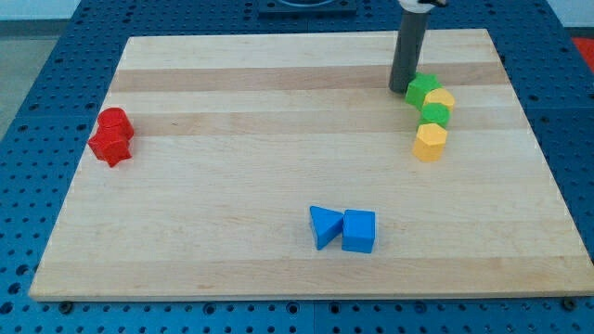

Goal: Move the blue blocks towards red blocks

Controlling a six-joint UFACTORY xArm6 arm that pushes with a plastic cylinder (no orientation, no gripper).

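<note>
- Bright, even light falls from above; no part of the view is dim.
- Shadows are soft and short: a faint one under the blue blocks [343,229], a small dark patch at my tip [402,89].
- The board [278,139] shows a mild pale sheen in its lighter wood bands, with no hard glare.
- Colours are saturated; the red blocks [111,136] lose surface detail.
- Focus is fair overall, edges slightly soft.
- The board's edges converge towards the view's top.

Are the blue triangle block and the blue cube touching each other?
Touching. The camera view shows the blue triangle block pressed against the left side of the blue cube, with no strip of board between them. My tip stands far off, beside the green block.
</note>
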